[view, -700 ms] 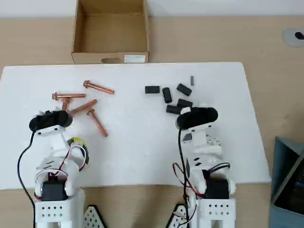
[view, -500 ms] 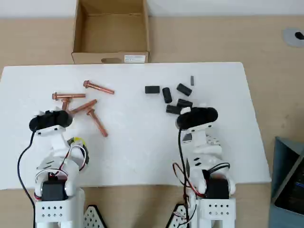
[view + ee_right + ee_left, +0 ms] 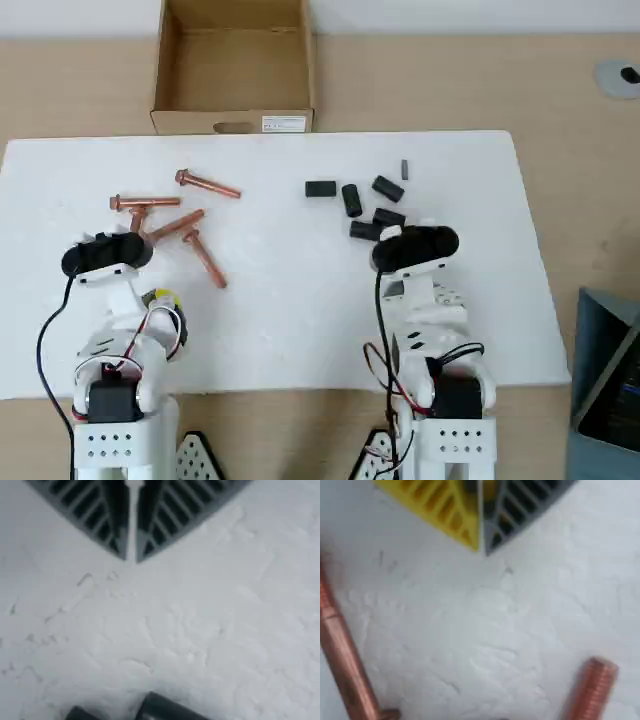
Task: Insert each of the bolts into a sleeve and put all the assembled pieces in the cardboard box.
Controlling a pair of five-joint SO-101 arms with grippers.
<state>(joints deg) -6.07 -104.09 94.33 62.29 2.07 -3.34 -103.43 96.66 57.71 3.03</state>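
- Step in hand: the very start, by my judgement. No bolt sits in a sleeve, and the cardboard box (image 3: 232, 62) at the far side of the table (image 3: 560, 90) holds nothing.
- Copper bolts (image 3: 208, 185): a loose cluster lying flat on the left half of the white mat (image 3: 280, 310), just ahead of the left arm. Two of them lie near its fingertips in the left wrist view.
- Black sleeves (image 3: 351, 200): a cluster on the right half of the mat, well apart from the bolts. The nearest ones lie just ahead of the right arm.
- Left gripper (image 3: 481, 547): yellow and grey fingers brought together tip to tip, holding nothing, poised low over bare mat.
- Right gripper (image 3: 131, 555): grey fingers closed to a hairline slit, holding nothing, poised low over bare mat with two sleeves close by.
- Next move calls for: opening each pincer, then closing one on a bolt shank and the other on a sleeve. The sleeve's bore must be left free so the two can be lined up end to end.
- Writing: a white sticker (image 3: 284, 124) on the box's near wall; its print is too small to read. No other legible marks.
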